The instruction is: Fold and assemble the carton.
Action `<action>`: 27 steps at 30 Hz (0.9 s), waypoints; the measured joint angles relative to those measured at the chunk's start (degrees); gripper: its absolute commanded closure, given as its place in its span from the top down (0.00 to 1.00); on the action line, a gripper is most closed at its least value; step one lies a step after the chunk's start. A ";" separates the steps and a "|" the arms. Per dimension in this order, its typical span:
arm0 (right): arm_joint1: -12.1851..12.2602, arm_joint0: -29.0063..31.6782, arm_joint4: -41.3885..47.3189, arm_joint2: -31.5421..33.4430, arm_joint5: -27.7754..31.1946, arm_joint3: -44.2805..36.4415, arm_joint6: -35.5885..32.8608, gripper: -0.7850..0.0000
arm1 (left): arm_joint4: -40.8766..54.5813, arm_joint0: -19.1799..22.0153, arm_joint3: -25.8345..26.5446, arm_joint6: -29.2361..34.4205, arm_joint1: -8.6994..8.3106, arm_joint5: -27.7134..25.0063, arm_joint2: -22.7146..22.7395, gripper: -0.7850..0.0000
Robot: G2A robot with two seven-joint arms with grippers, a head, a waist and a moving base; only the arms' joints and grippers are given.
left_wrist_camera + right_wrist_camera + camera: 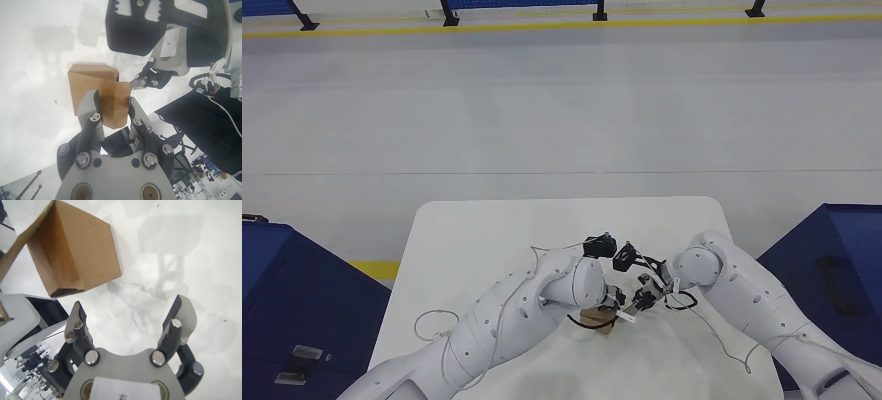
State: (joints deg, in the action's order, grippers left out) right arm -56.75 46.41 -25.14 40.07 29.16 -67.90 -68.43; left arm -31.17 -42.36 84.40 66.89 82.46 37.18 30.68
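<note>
Closest to the lens, the left gripper (114, 98) is clamped narrow onto the carton (85, 85), with one finger (90, 106) on each side of a brown flap that juts from the box's open end. One fingertip of the right gripper (129, 303) sits just at that flap's edge, though whether they touch cannot be told. Its jaws stand wide apart and hold nothing, with bare white table (151, 256) between them. From the right wrist the carton shows as a small plain cardboard box, its walls squared up and one end open, with a loose flap sticking out toward the left arm. Whether the box rests on the table or hangs just above it cannot be told. Seen from above, the carton lies a little toward 6 o'clock from the table's centre, tucked under the two wrists, with the left gripper over it and the right gripper just at its 3 o'clock. Blue panels (302, 290) stand off the table at 9 and 3 o'clock, and a yellow floor line (562, 25) runs across at 12 o'clock.
</note>
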 measured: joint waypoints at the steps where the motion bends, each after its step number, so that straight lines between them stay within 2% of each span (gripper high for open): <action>1: -0.01 -0.03 0.00 0.01 0.01 0.08 0.02 1.00 | 0.10 -0.24 0.27 -0.24 -0.02 0.19 0.30 0.36; 7: -0.07 0.07 -0.13 -0.06 0.01 0.14 0.19 1.00 | -1.36 -1.03 0.48 -0.75 -0.21 0.97 0.32 0.38; 13: -0.05 0.22 -0.44 0.03 -0.12 0.06 0.43 1.00 | -2.33 -1.07 -0.47 -1.25 -0.11 1.48 -0.35 0.35; 15: -0.04 0.28 -0.40 0.06 -0.15 -0.10 0.42 1.00 | -2.25 -1.04 -0.82 -1.29 -0.01 1.51 -0.52 0.30; 27: 0.08 0.45 -0.26 0.51 0.19 -0.01 0.48 1.00 | -4.78 -0.69 -2.66 -3.51 0.59 3.74 -2.78 0.29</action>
State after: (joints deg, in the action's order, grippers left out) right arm -56.67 46.87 -25.40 40.58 29.35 -67.90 -67.95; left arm -35.95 -43.05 81.74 63.37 83.05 40.92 27.91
